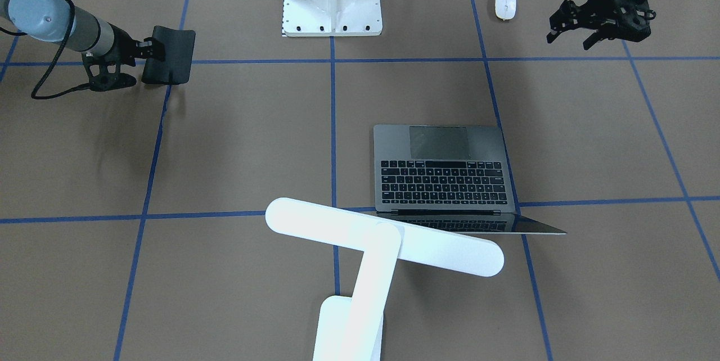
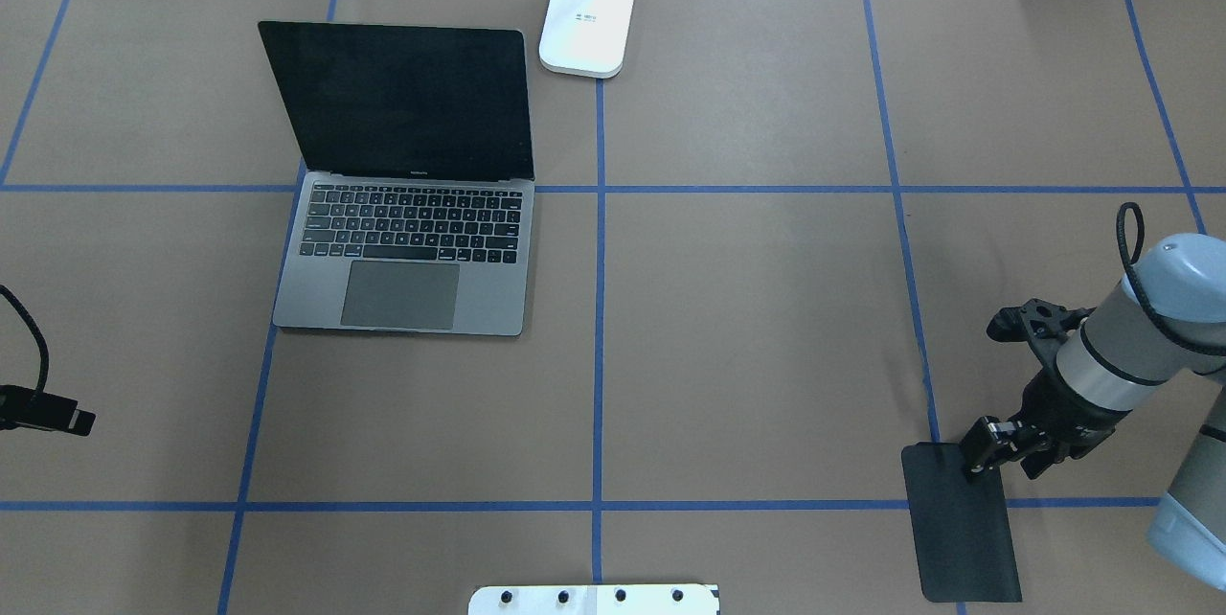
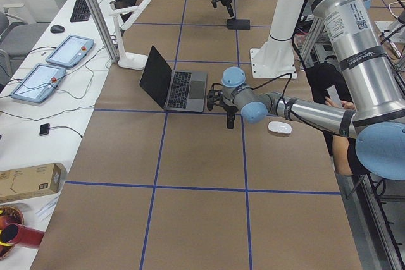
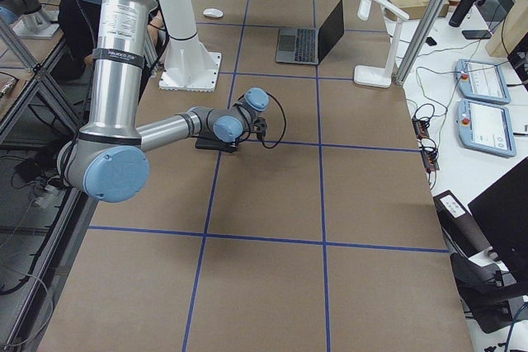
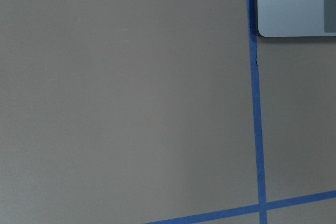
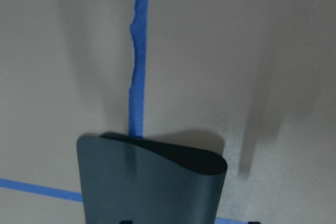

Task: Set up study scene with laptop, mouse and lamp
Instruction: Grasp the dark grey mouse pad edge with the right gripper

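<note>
Far right of laptop [image 2: 407, 251], mouse pad's [image 2: 963, 538] curled edge between open right jaws.

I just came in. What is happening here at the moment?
The right claw is closing on one edge of a black pad, and the pad's end curls. The left claw hangs open and empty near the mouse. The laptop stands open, with the lamp beside its screen.

Dark-grey laptop [image 1: 441, 175] open, white lamp [image 1: 384, 237] standing just beside it, small white mouse [image 1: 505, 3] lying well apart
</note>
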{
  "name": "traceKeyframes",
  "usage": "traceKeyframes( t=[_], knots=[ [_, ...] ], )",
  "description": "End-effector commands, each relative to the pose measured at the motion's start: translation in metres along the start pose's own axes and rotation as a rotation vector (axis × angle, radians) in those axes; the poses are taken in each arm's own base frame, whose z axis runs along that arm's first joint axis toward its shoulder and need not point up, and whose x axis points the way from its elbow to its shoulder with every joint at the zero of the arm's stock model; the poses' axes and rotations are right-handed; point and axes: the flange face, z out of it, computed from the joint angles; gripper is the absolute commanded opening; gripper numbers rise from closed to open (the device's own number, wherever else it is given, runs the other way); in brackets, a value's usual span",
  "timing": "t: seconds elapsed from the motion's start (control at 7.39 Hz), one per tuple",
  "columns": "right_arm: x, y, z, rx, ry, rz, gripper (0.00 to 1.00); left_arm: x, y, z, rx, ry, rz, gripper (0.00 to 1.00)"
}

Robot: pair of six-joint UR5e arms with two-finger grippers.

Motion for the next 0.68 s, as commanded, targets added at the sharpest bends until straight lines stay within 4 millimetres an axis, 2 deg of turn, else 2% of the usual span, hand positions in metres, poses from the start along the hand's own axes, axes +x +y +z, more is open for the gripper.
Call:
traceKeyframes(
  t=[0.0, 0.14, 0.41, 0.54],
  knots=[
    [0.0, 0.004, 0.005, -0.015, 0.005, -0.002, 0.69, 0.0, 0.0, 0.0, 0.001, 0.0, -0.001, 1.0],
    [0.002, 0.004, 0.006, -0.017, 0.008, 0.002, 0.66, 0.0, 0.0, 0.0, 0.002, -0.001, -0.001, 1.0],
    [0.006, 0.006, 0.008, -0.026, 0.013, 0.01, 0.66, 0.0, 0.0, 0.0, 0.002, -0.001, -0.001, 1.0],
    [0.005, 0.008, 0.016, -0.044, 0.02, 0.007, 0.66, 0.0, 0.0, 0.0, 0.002, -0.001, -0.001, 1.0]
  ],
)
